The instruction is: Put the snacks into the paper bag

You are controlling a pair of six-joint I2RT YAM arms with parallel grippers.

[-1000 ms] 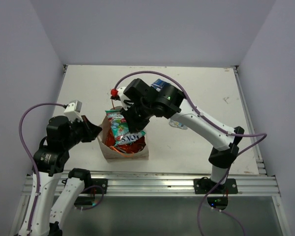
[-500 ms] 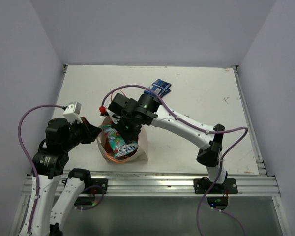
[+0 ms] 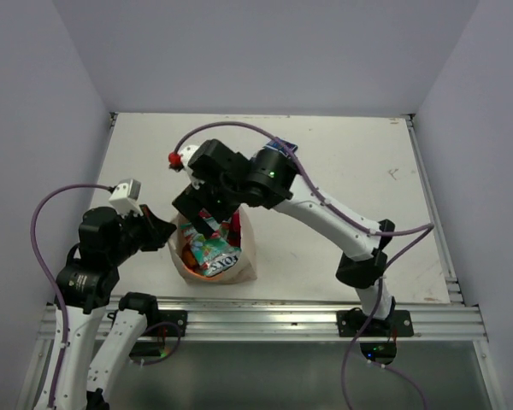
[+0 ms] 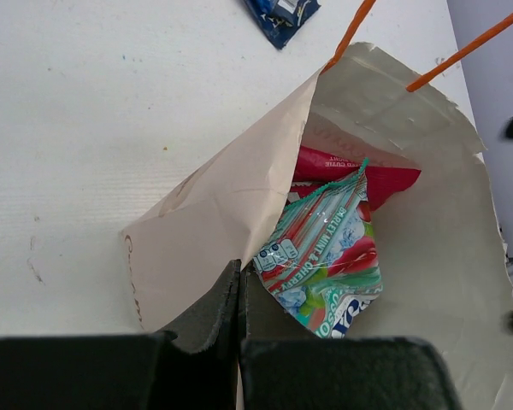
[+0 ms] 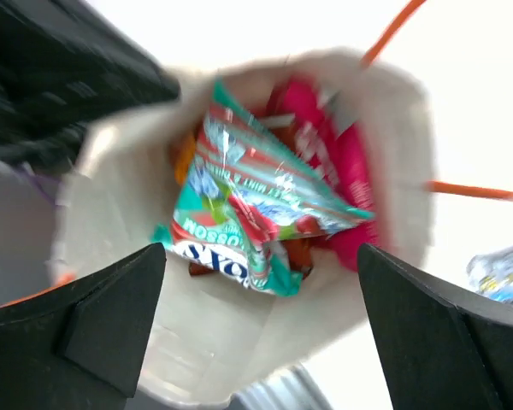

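Note:
The cream paper bag point(image 3: 246, 249) stands open near the table's front left. My left gripper point(image 3: 164, 231) is shut on its left rim; in the left wrist view the gripper point(image 4: 239, 286) pinches the bag wall point(image 4: 214, 213). Inside lie a green-white snack packet point(image 4: 329, 256) on top of a red-pink one point(image 4: 368, 178). My right gripper point(image 3: 202, 213) hovers just above the bag mouth, open and holding nothing. Its wrist view looks down between the jaws point(image 5: 261, 256) onto the green-white packet point(image 5: 256, 209), the red-pink packet point(image 5: 338, 166) and the bag wall point(image 5: 231, 342).
A blue packet point(image 4: 282, 13) lies on the table beyond the bag, partly hidden by the right arm in the top view point(image 3: 284, 145). A silvery packet point(image 5: 503, 272) lies right of the bag. Orange cord handles point(image 4: 349, 32) stick up from the bag's far rim.
My right gripper went from shut on the green-white packet to wide open; the packet now lies in the bag. The gripper has lifted slightly. The left gripper has kept its hold.

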